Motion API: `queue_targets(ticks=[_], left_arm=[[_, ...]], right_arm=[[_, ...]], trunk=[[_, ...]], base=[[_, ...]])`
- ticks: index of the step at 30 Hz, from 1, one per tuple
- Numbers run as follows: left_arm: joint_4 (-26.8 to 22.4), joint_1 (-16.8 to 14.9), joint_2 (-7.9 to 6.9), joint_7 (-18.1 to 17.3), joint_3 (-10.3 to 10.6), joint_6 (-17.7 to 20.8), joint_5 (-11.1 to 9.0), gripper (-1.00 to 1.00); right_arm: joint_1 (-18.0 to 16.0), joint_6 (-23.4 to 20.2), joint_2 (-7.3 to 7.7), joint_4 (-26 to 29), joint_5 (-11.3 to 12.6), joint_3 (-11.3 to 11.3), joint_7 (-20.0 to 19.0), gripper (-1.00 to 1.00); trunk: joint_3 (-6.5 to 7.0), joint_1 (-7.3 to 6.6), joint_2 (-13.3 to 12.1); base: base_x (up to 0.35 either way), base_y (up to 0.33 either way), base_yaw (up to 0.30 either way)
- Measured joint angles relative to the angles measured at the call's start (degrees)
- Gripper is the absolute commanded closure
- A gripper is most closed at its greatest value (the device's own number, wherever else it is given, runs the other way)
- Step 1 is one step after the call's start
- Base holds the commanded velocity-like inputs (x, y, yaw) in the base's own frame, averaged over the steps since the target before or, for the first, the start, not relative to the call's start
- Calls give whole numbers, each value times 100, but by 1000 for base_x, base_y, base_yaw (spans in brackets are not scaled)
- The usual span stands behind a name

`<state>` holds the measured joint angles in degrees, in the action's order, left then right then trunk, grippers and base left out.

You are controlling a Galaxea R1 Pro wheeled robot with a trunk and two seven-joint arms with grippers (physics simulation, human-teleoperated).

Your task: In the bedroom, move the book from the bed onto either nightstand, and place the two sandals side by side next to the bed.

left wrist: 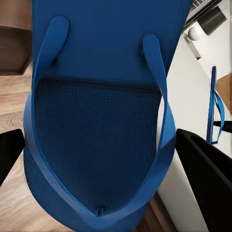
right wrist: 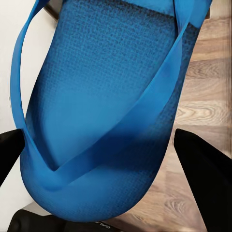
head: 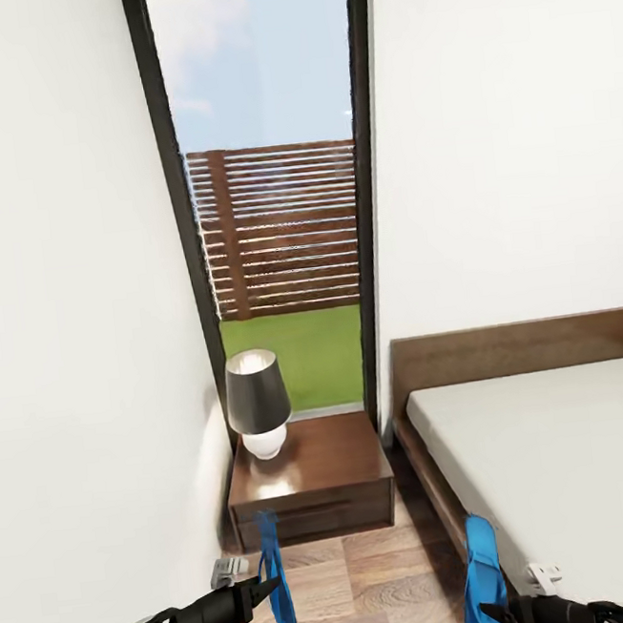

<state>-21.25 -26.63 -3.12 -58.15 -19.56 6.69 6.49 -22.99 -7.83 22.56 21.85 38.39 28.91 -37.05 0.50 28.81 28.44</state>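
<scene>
The nightstand (head: 310,484) stands against the window wall, ahead of both claws, with its two drawers shut and a dark-shaded lamp (head: 257,402) with a white base on its top (nothing else sits on that top that I can make out). The left arm reaches in low from the near left, its black forearm slanting up and forward, and the left gripper (head: 266,585) is clamped on one blue sandal (head: 276,584), which stands on edge and runs from just in front of the nightstand's drawer fronts back past the fingertips. In the left wrist view this sandal (left wrist: 99,121) shows its footbed between the two black fingers (left wrist: 208,179), its straps meeting at the toe post close to the camera. The right arm comes in from the near right corner, low, and the right gripper (head: 496,609) grips the second sandal (head: 483,572), which rises forward from the claw along the side of the bed (head: 555,439), just beside the dark frame rail. The right wrist view shows that sandal (right wrist: 101,111) filling the space between the black fingers (right wrist: 205,174), with wood-plank floor (right wrist: 203,87) beyond it. The bed's grey mattress lies to the right of both claws; the book cannot be made out on the part of it that shows. A small grey part of the left arm sits low just left of the left claw.
</scene>
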Motion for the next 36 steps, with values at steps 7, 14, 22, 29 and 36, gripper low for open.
queue_targets(ticks=[7,14,22,29,36], left_arm=[[0,0,0,0,1,-2,1,100],[0,0,0,0,3,0,2,100],[0,0,0,0,3,0,3,100],[0,0,0,0,3,-1,2,100],[0,0,0,0,2,0,0,100]], right_arm=[[0,0,0,0,0,1,-2,100],[0,0,0,0,-1,2,1,100],[0,0,0,-1,2,2,1,100],[0,0,0,-1,2,2,-1,100],[0,0,0,-1,6,1,1,100]], trunk=[[14,0,0],[29,0,0],[45,0,0],[59,0,0],[72,0,0]], base=[[0,0,-280],[0,0,-280],[0,0,-280],[0,0,-280],[0,0,-246]])
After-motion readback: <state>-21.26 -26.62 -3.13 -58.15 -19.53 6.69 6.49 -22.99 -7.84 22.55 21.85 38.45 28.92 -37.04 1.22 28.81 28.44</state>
